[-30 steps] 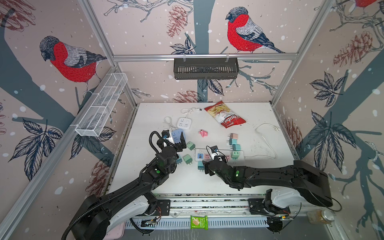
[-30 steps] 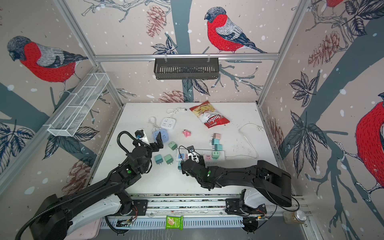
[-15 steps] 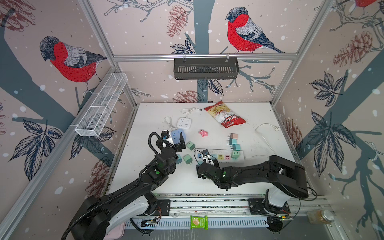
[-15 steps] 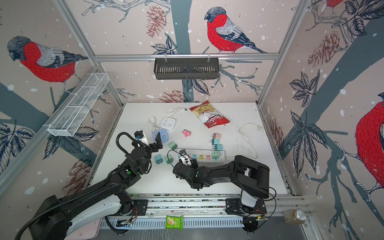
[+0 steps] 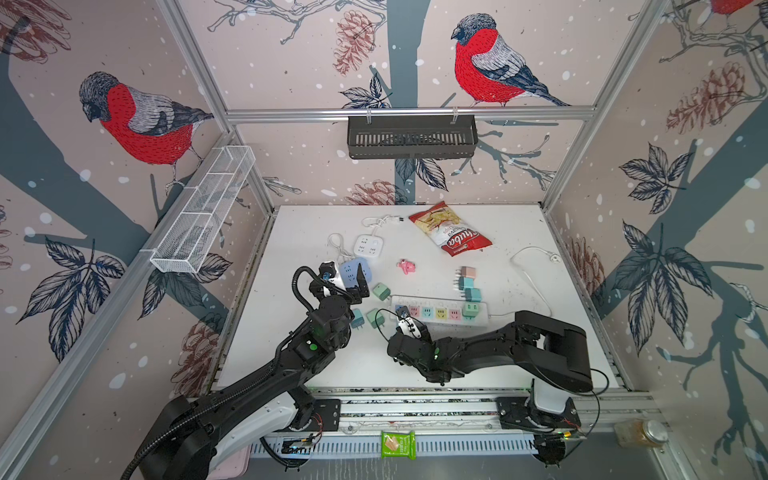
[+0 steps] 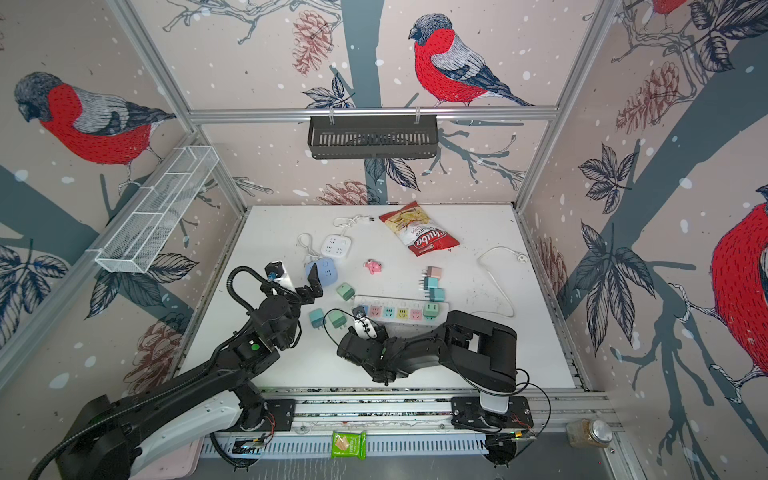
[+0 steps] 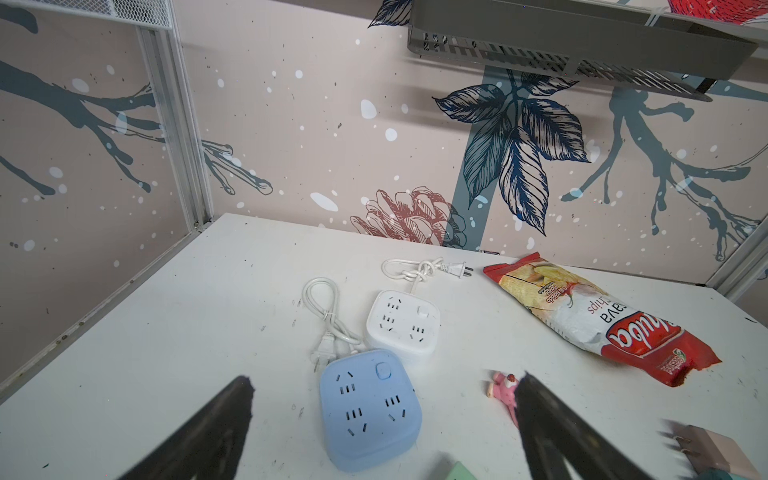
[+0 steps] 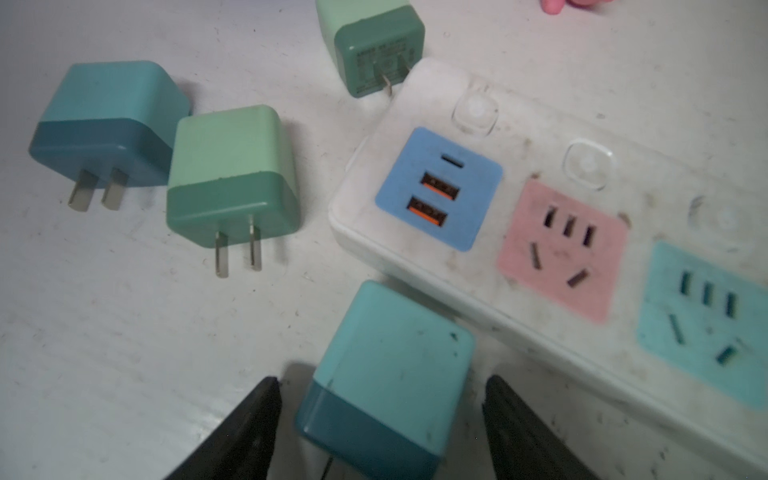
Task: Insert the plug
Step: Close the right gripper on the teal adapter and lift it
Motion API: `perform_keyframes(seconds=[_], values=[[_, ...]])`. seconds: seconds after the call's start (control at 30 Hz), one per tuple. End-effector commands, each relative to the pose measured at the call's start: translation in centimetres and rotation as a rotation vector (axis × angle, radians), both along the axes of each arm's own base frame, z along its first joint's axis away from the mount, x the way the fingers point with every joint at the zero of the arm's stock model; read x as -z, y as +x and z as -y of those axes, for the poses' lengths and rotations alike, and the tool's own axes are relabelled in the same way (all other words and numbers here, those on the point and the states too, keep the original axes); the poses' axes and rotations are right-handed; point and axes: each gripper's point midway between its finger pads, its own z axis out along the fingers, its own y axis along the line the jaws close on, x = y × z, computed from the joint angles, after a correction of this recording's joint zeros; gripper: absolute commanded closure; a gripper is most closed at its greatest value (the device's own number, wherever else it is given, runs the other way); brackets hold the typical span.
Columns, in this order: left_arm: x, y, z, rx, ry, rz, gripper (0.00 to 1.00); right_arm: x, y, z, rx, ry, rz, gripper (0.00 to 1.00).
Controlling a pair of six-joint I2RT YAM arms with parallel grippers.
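The plug (image 8: 395,357) sits on the worktop (image 8: 124,332) toward its front edge, just beside the strip's (image 8: 519,137) blue end. The right gripper (image 8: 382,379) has its jaws open on both sides of the plug, not touching it. The left gripper (image 7: 384,378) hangs wide open above a blue socket box (image 7: 370,409).

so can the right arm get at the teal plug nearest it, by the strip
probably yes: the teal plug sits between the right fingers, with gaps on both sides and nothing else between them; the power strip lies close beside it
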Motion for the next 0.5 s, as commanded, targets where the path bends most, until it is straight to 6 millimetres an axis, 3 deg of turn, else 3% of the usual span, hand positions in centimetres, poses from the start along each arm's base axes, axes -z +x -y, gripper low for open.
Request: perform_keyframes(seconds=[0.0,0.2,0.47], values=[[-0.7,0.1,-0.1,-0.010,-0.023,0.024,0.03,1.2,-0.3,0.8,0.010,-0.054,-0.017,0.30],[-0.9,0.0,-0.1,0.000,-0.034,0.031,0.02,1.4,-0.6,-0.5,-0.009,-0.052,-0.019,0.35],[-1.0,-0.1,0.0,0.011,-0.035,0.034,0.02,2.0,-1.0,-0.9,-0.018,-0.082,-0.015,0.50]])
